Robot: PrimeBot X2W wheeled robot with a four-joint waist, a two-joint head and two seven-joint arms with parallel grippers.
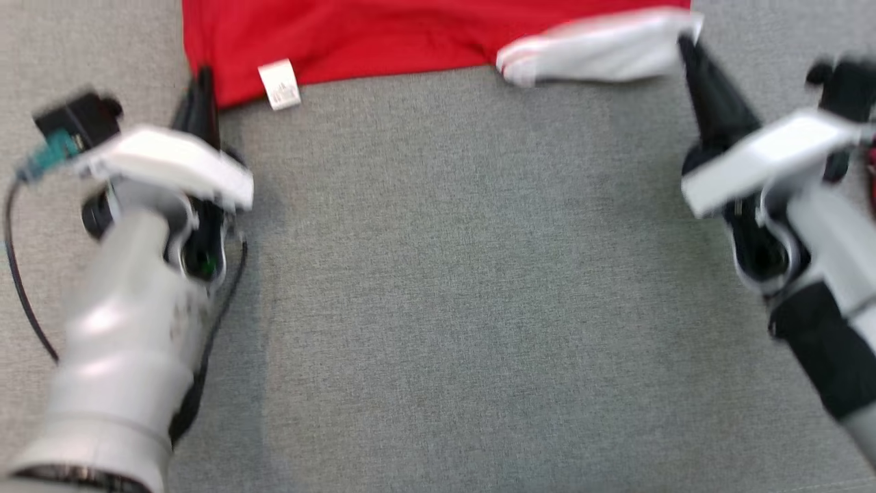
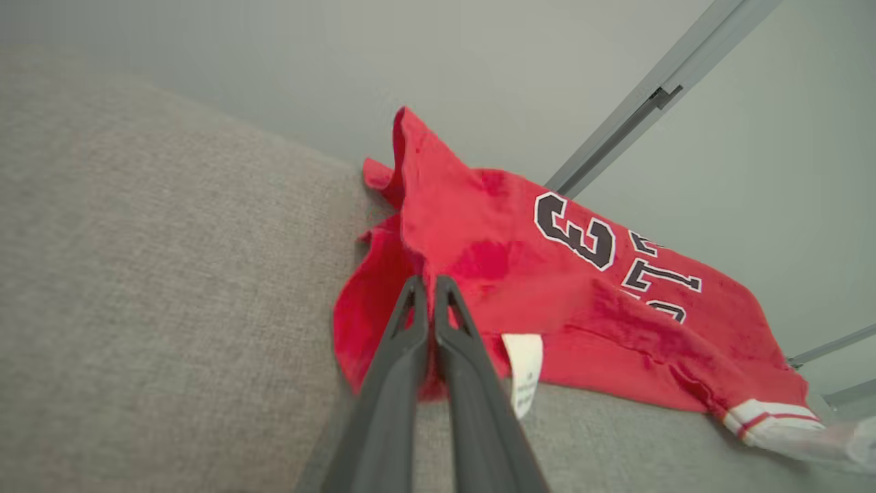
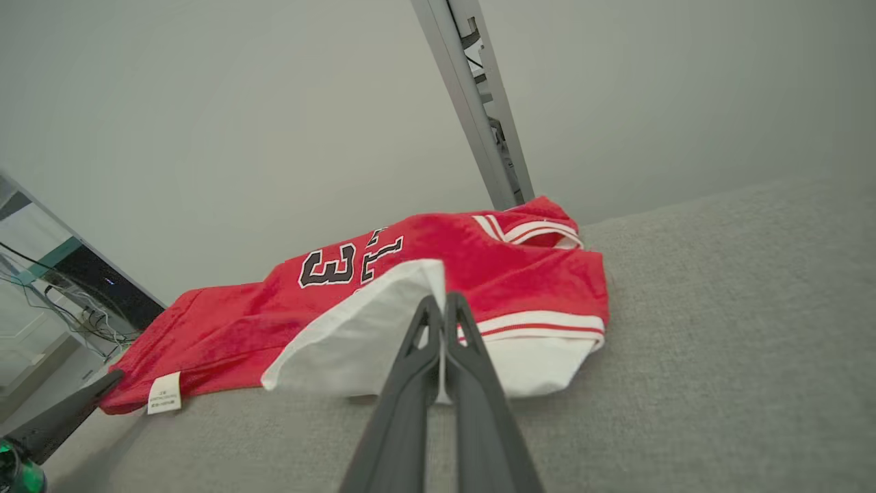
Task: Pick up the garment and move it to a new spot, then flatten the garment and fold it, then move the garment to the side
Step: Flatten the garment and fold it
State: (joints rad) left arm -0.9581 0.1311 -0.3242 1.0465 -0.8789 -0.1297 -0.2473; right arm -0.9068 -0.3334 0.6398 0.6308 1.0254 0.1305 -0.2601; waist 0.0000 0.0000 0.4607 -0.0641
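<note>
**ITEM 1: garment**. Red jersey w/ white trim. Dark numeral "3" + letters outlined white, legible in both wrist views. Loc: head view 12 o'clock, lying along far side of grey cloth surface, spanning approx 10 to 2 o'clock. Upper part cut off by frame edge. Near hem raised at both held points.

**ITEM 1a: white label**. Sewn at near hem, hangs onto surface. 11 o'clock, near L gripper tips, on their inner side.

**ITEM 1b: white sleeve**. Red stripes at cuff. 1 o'clock, blurred in head view.

**ITEM 2: L gripper**. 10 o'clock, fingers pointing to 12. Jaws pressed together, no gap seen, red hem corner pinched btwn tips. L wrist view: cloth stands in a ridge above tips; rest drapes down to surface toward 3–4 o'clock.

**ITEM 3: R gripper**. 2 o'clock, fingers angled toward 11. Jaws closed tight on white cloth of sleeve. R wrist view: white flap raised at tips and lying over red body toward 9 o'clock; striped cuff at 3 o'clock of tips.

**ITEM 4: grey cloth surface.** Woven texture, runs from centre to 6 o'clock in head view, btwn the two arms.

**ITEM 5: metal post**. Pale grey, behind garment, R wrist view 12 o'clock. Plain pale wall behind.

**ITEM 6: black cable**. Loops beside L forearm, 8–9 o'clock.
</note>
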